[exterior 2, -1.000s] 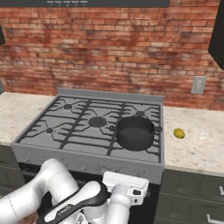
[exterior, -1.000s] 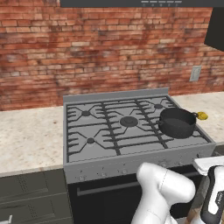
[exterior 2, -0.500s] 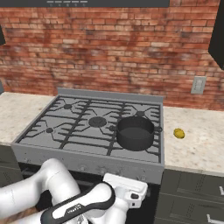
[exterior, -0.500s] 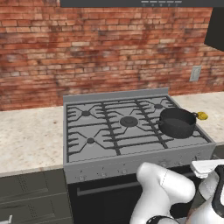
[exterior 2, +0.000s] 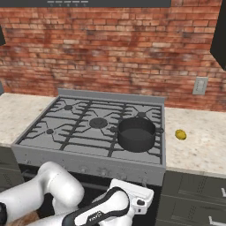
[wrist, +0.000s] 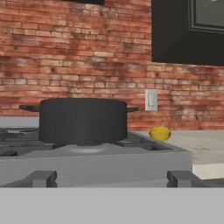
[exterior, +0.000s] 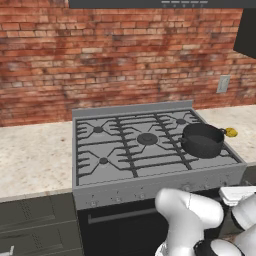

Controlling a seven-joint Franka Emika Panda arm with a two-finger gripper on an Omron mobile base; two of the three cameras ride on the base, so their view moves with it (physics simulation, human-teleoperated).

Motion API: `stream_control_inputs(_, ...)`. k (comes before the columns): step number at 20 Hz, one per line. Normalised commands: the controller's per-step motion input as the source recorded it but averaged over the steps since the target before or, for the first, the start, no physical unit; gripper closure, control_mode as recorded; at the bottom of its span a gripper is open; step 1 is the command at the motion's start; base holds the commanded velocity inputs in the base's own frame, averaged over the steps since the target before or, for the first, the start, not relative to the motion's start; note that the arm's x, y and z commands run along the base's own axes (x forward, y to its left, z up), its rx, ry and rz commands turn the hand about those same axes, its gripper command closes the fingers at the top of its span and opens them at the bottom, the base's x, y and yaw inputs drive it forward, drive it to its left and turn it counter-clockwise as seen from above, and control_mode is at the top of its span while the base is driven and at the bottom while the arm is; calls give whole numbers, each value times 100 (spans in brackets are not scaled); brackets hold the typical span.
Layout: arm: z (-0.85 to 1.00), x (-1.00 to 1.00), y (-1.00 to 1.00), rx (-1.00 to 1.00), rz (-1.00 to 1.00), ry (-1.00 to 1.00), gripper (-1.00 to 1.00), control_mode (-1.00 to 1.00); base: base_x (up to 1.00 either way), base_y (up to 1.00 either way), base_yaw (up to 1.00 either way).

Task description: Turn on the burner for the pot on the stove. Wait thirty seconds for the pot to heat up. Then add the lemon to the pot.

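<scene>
The dark pot stands on the front right burner of the grey stove. In the hand view the pot is seen side-on, just behind the stove's front edge. The yellow lemon lies on the counter right of the stove, apart from the pot. My gripper is open with nothing between its fingertips. The hand hangs low in front of the stove's knob row, below the pot's side.
Speckled counters flank the stove. A brick wall with a white outlet rises behind. A dark upper cabinet hangs at the right. Dark drawers sit below the left counter.
My arm has folded lower in front of the oven door and the hand has sunk slightly. The jaws stay open. Pot and lemon have not moved.
</scene>
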Motion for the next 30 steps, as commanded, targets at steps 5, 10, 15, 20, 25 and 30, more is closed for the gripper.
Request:
stream_control_inputs(5, -37, 0, -29, 0, 3, -1, -100, -100, 0, 0, 0)
stream_control_inputs(10, -35, 0, -17, 0, 3, -2, -100, -100, 0, 0, 0)
stream_control_inputs(15, -33, 0, 0, -2, 3, -7, -100, -100, 0, 0, 0)
stream_control_inputs(20, -29, 2, 0, -2, 1, -13, -100, -100, 0, 0, 0)
stream_control_inputs(25, -9, 26, 0, 0, 0, -10, -100, -100, 0, 0, 0)
stream_control_inputs(30, -3, 37, 0, 0, 0, -1, -100, -100, 0, 0, 0)
